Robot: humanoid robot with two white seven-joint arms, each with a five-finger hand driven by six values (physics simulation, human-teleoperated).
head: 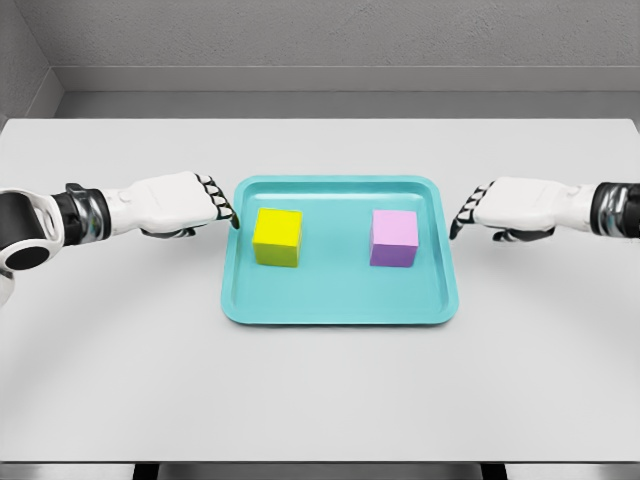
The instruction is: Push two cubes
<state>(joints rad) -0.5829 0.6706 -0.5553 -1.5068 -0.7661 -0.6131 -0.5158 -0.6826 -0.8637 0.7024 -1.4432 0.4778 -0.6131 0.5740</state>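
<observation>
— What's on the table from where you stand?

— A teal tray (pixel 340 312) sits in the middle of a pale grey tabletop (pixel 320 390), its long side facing the robot. Two cubes stand inside it, well apart from each other. The yellow cube (pixel 277 237) is in the left half, the pink-purple cube (pixel 394 238) in the right half. Both sit flat on the tray floor, upright, in the half farther from the robot.

— And the hands?

— One on either side of the tray, both low over the table. The left hand (pixel 172 204) comes in from the left edge, palm down, its dark-jointed fingertips (pixel 222 208) pointing inward and reaching just to the tray's left rim. The fingers are stretched out loosely, close together, and hold nothing. There is a gap between them and the yellow cube; they are near it but apart.

— The other side the same?

— Nearly a mirror. The right hand (pixel 520 207) comes in from the right edge, palm down too, fingers extended toward the tray and slightly drooped at the tips, gripping nothing. Its tips sit just outside the tray's right rim, and I cannot tell whether they touch it. The pink-purple cube stands inside the rim, clear of that hand.

— Anything behind?

— A grey wall (pixel 320 40) beyond the table's far edge.
</observation>
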